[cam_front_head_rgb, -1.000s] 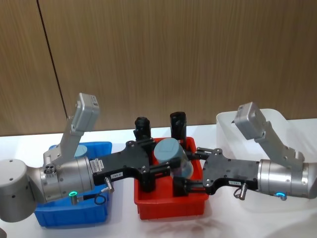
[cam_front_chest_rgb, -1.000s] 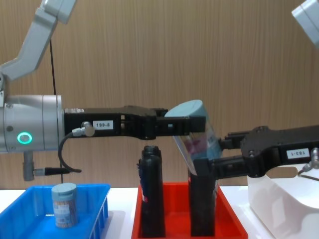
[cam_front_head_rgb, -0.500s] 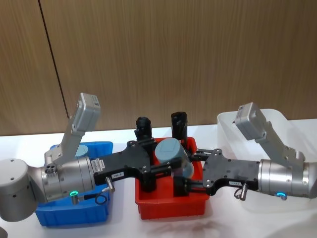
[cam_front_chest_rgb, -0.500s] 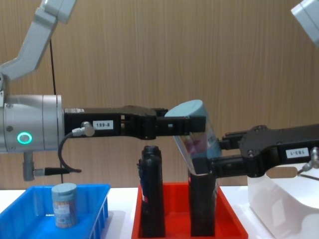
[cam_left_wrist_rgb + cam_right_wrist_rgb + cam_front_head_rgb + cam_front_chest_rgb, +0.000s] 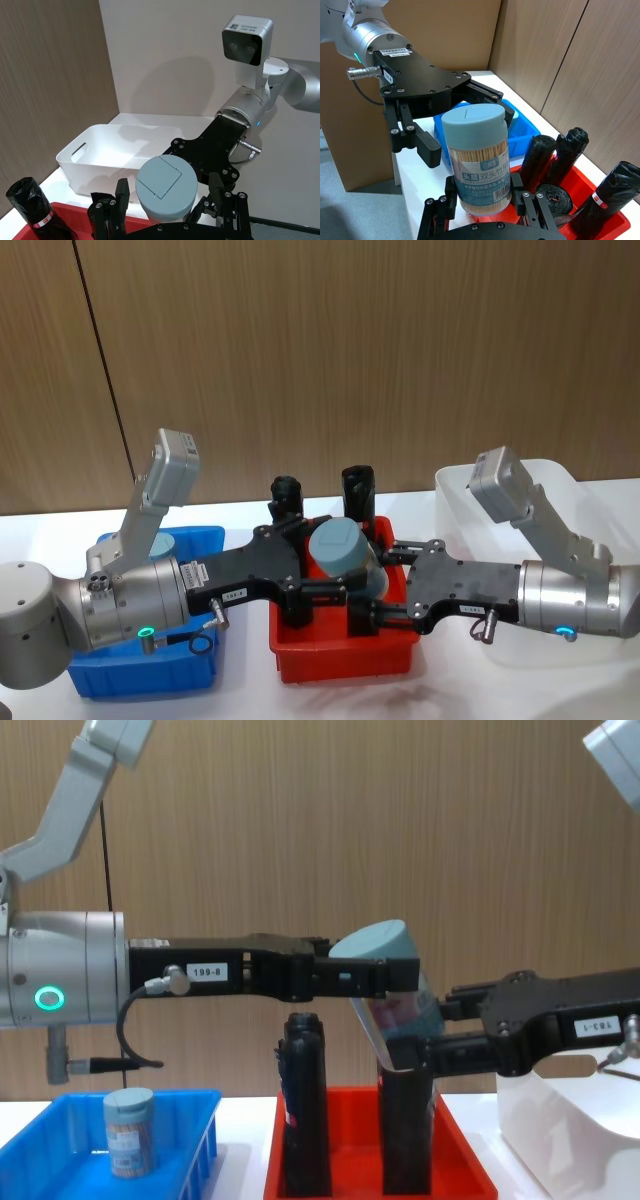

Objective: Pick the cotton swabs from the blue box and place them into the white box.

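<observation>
Left arm: reaches in from the left with its forearm level, passing over the blue box to the middle of the table.
Left gripper: held at the height of the tub's lid, fingers spread to either side of it. In the left wrist view a thin gap shows between each finger and the lid.
Right arm: reaches in from the right, across the front of the white box, and meets the left arm head-on over the red tray.
Right gripper: pinching the lower part of the tub, one finger on each side of the label.
Tub: clear, with a pale blue lid and packed with thin pale sticks. It hangs in the air above the red tray between the two grippers. It is tilted, with the lid up and leaning toward the left arm and the base toward the right gripper. In the chest view its base sits just over the top of a black roll; whether they touch cannot be told.
Blue box: on the table at the left, under the left forearm. A second tub stands upright inside it.
Red tray: in the middle, between the two boxes. It holds several black rolls standing on end, the tallest two at the back.
White box: on the right, beside the red tray, open top up. In the left wrist view its inner floor shows plain white.
</observation>
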You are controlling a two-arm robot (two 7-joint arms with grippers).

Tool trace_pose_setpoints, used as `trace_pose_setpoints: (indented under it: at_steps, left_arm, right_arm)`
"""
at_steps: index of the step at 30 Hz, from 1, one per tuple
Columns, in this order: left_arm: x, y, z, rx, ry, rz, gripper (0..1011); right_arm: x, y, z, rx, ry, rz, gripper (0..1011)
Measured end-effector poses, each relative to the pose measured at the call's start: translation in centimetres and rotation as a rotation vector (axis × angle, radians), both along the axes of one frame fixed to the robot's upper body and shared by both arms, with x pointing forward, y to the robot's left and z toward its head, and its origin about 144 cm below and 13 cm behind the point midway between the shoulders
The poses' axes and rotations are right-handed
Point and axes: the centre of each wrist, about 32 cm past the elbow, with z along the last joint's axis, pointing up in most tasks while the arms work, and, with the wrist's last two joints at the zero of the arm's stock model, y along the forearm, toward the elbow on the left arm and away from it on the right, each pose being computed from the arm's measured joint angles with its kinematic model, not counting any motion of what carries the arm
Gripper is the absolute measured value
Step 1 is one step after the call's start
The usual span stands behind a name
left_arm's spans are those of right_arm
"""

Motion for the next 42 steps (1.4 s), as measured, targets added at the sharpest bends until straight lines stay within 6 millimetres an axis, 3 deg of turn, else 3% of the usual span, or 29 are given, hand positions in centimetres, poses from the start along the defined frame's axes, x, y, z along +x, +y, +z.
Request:
trace_pose_setpoints:
  at_steps: [17,42]
  left_arm:
    - [0.0,0.0,0.0,-0.001,-0.001,0.0,1004]
    - [0.0,0.0,0.0,-0.001,-0.001,0.002,1004]
  right_arm:
    - [-0.1,-0.9,0.0,0.019,-0.005,-0.024,639]
    - [-0.4,-7.0,-0.8,0.08,-0.005,-0.28,639]
